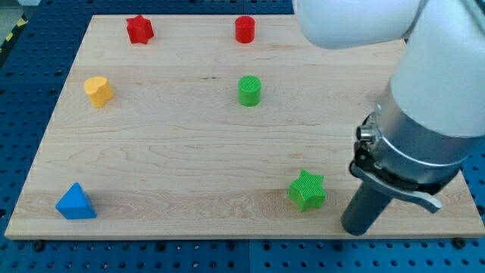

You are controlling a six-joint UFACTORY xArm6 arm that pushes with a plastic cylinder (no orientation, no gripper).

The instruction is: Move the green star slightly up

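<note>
The green star (307,189) lies on the wooden board (189,152) near its bottom edge, right of centre. My tip (356,230) is at the end of the dark rod, just to the right of the star and a little below it, apart from it by a small gap. The arm's large grey and white body fills the view's right side and hides the board's right part.
A green cylinder (249,90) stands above the star, mid-board. A red cylinder (245,29) and a red star (139,29) sit near the top edge. A yellow heart (98,91) is at the left, a blue triangle (76,202) at the bottom left.
</note>
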